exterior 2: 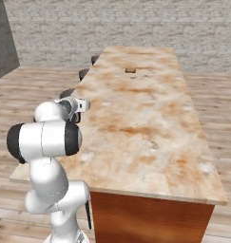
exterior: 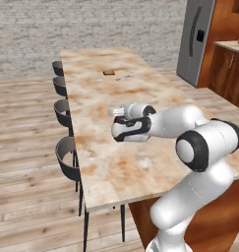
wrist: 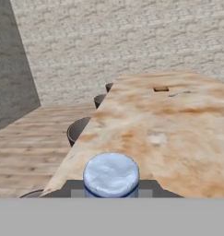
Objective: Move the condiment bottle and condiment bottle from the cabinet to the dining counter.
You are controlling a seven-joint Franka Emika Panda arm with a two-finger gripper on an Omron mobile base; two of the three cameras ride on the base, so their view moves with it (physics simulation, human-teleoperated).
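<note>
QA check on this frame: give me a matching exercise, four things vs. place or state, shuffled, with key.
Things:
1. condiment bottle
2. gripper
3. stools
4. refrigerator

Place or state:
A. lined up along the dining counter's left edge in the left base view
B. shut on a pale blue-white item
C. far right background, beside wooden cabinets
D. held at the hand, above the near end of the counter

Pairs: 1-D, 2-B, 3-A, 4-C
</note>
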